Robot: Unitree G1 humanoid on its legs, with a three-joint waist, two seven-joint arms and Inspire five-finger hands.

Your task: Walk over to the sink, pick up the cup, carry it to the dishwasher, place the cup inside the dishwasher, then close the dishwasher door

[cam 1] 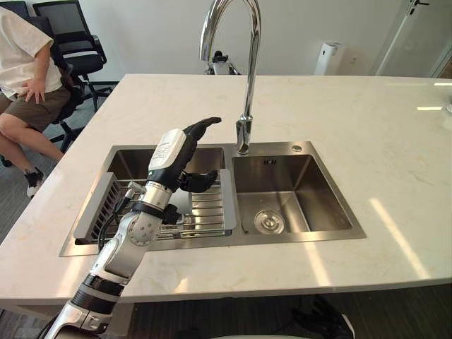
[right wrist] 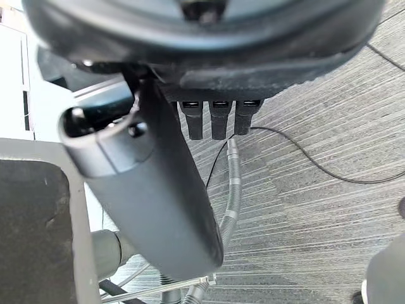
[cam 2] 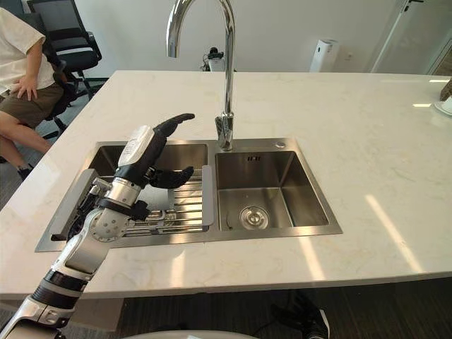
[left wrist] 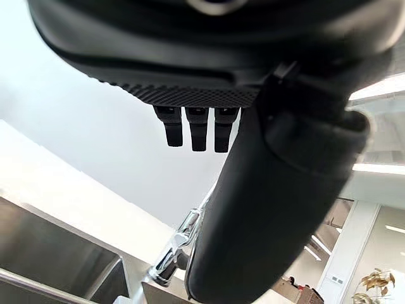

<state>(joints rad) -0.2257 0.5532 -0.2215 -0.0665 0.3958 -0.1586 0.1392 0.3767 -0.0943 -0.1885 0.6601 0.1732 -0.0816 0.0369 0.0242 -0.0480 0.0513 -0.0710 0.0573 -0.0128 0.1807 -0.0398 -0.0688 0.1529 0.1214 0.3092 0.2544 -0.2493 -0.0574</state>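
Left eye view: left hand (cam 1: 182, 152), label (cam 1: 165, 151) unreadable, spread over sink (cam 1: 321, 205)

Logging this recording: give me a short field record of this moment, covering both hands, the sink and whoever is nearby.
left hand: open, fingers straight, raised over the left basin
right hand: open, hanging low over grey carpet
sink: two basins set in a pale counter, faucet at the back between them
left basin: holds a drying rack; pale shape behind the hand, too hidden to name
right basin: drain in its floor
person: seated beyond the counter's left corner
task stage: neither hand holds anything
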